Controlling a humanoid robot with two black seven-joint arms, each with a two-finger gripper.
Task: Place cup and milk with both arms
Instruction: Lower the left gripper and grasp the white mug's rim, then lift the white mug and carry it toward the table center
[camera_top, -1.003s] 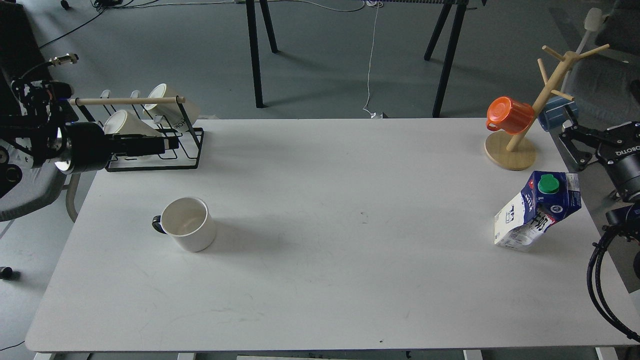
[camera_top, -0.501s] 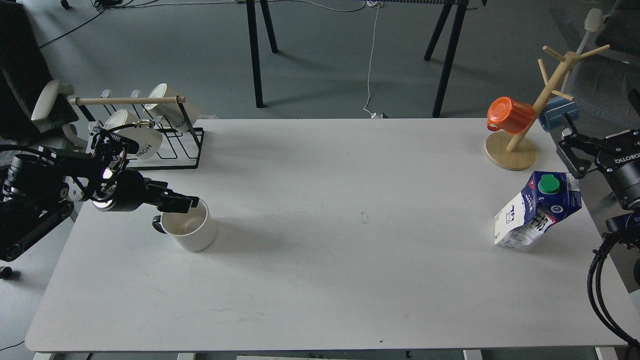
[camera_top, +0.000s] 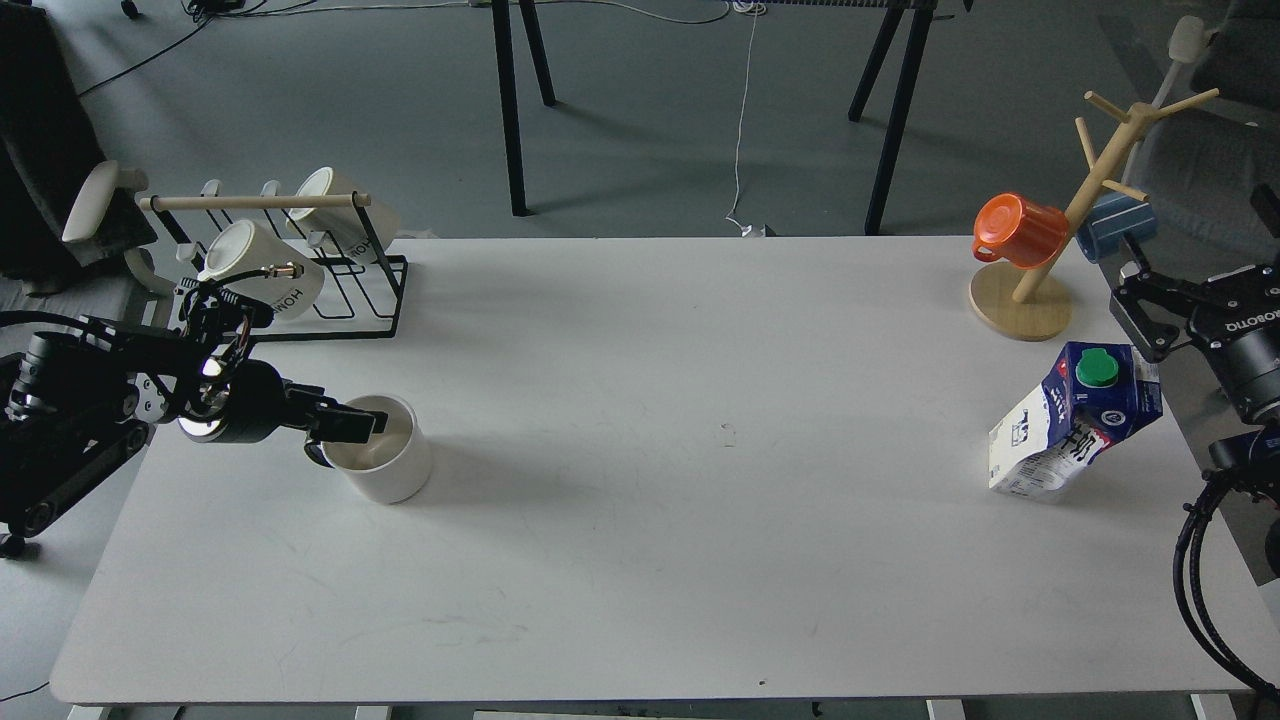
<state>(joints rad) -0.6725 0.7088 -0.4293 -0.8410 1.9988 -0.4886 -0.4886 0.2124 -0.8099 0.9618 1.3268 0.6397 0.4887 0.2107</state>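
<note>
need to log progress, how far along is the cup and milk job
Nothing is placed yet. In hand: the left gripper is at the cup rim; a grasp can't be confirmed. Left: the milk stands untouched, with the right gripper open and apart from it.

beside my black left gripper (camera_top: 345, 423) the cup (camera_top: 385, 462) is white with a black handle, while far from it the milk (camera_top: 1072, 423) is blue and white with a green cap (camera_top: 1097, 369).
</note>
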